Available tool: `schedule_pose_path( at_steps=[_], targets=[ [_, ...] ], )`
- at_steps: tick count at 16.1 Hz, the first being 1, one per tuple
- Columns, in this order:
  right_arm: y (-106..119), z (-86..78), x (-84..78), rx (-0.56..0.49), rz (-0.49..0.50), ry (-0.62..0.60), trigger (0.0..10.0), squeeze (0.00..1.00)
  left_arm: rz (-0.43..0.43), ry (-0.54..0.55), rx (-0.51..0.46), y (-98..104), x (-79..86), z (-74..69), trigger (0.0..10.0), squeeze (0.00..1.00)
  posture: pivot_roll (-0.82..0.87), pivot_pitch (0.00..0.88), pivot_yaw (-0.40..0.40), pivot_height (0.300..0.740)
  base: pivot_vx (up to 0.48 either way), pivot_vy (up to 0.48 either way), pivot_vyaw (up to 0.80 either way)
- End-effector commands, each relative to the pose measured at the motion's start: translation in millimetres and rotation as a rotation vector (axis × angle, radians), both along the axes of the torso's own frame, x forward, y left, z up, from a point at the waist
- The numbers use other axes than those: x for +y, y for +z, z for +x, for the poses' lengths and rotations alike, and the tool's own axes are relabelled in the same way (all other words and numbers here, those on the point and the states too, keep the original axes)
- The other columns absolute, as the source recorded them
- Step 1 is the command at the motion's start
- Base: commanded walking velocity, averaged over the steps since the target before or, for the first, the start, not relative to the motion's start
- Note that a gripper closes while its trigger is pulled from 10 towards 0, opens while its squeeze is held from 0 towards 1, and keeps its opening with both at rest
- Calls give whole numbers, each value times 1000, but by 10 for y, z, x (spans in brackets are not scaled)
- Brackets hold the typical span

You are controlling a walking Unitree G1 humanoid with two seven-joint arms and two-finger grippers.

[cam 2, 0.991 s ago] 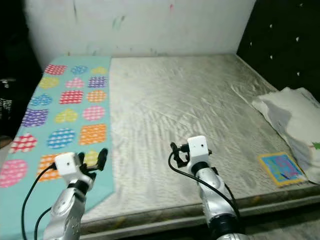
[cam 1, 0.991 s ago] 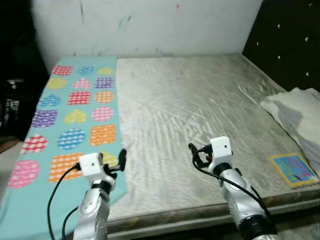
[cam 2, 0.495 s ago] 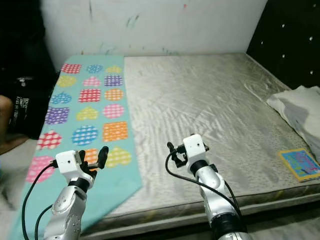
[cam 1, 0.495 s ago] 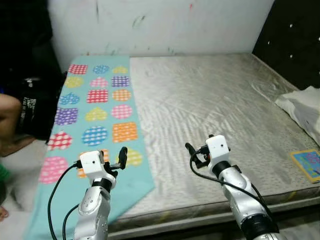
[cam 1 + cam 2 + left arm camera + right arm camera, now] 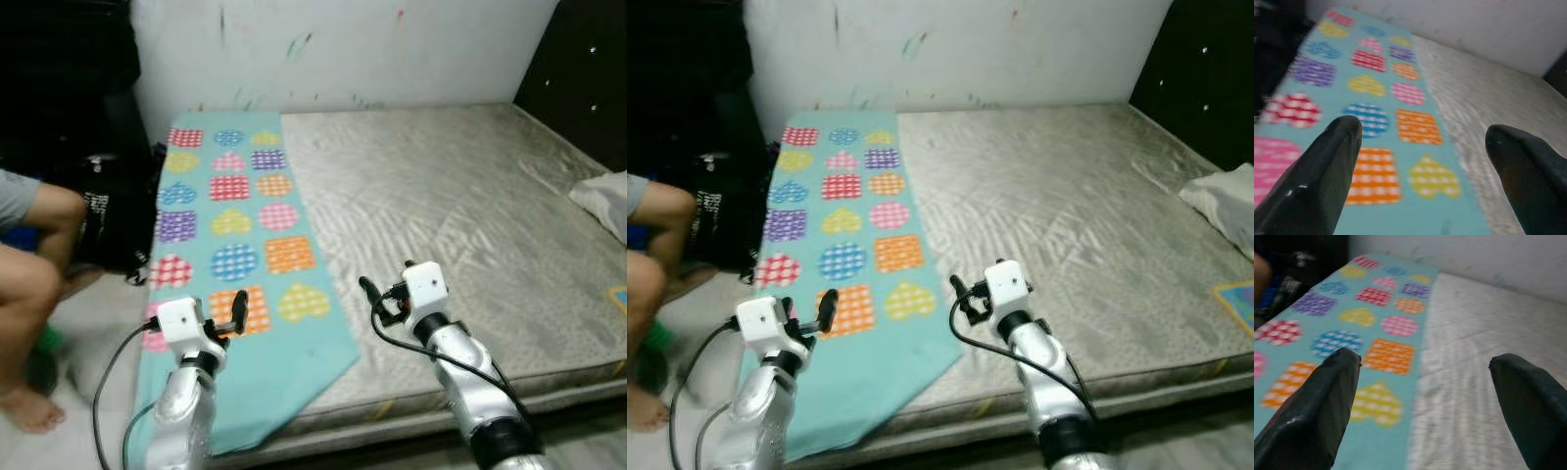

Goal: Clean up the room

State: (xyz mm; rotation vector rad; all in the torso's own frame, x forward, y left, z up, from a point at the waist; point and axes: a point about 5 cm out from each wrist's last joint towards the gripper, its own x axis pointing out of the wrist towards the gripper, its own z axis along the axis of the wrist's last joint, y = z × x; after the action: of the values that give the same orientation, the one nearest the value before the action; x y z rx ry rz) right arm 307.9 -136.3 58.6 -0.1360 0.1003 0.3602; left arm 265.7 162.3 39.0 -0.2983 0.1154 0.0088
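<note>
A teal blanket [image 5: 235,255] patterned with colourful hearts and squares lies along the left side of a bare grey mattress [image 5: 460,215] and hangs over its near corner. My left gripper [image 5: 238,311] hovers open over the blanket's near part. My right gripper [image 5: 370,299] is open too, held above the mattress just right of the blanket's edge. Both wrist views look along open fingers at the blanket [image 5: 1386,98] and the mattress [image 5: 1488,357]. Neither gripper holds anything.
A person sits at the left, knees raised and a bare foot [image 5: 29,406] on the floor. Dark bags [image 5: 103,211] stand against the bed's left side. A white pillow [image 5: 607,196] and a corner of a colourful book [image 5: 621,297] lie at the right edge. A black headboard [image 5: 588,69] rises at the far right.
The camera has swung left: bed, pillow and book slid rightward in view, and the person and the bags have come into view. Both grippers stay open, held the same way.
</note>
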Motion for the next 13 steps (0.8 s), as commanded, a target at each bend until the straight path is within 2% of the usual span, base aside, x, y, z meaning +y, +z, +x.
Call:
schedule_pose_path(
  at_steps=[1, 10, 13],
  targets=[
    [51, 31, 71, -19, 4, 27, 10000, 0, 10, 19, 4, 1, 35, -4, 10000, 0, 64, 15, -25, 740, 0, 0, 794],
    [31, 24, 98, -8, 1, 41, 10000, 0, 7, 36, 8, 4, 40, 9, 10000, 0, 60, 16, -28, 740, 0, 0, 0],
    [23, 13, 116, -8, 0, 46, 10000, 0, 9, 37, 9, 4, 38, 15, 10000, 0, 59, 15, -28, 740, 0, 0, 771]
  ],
)
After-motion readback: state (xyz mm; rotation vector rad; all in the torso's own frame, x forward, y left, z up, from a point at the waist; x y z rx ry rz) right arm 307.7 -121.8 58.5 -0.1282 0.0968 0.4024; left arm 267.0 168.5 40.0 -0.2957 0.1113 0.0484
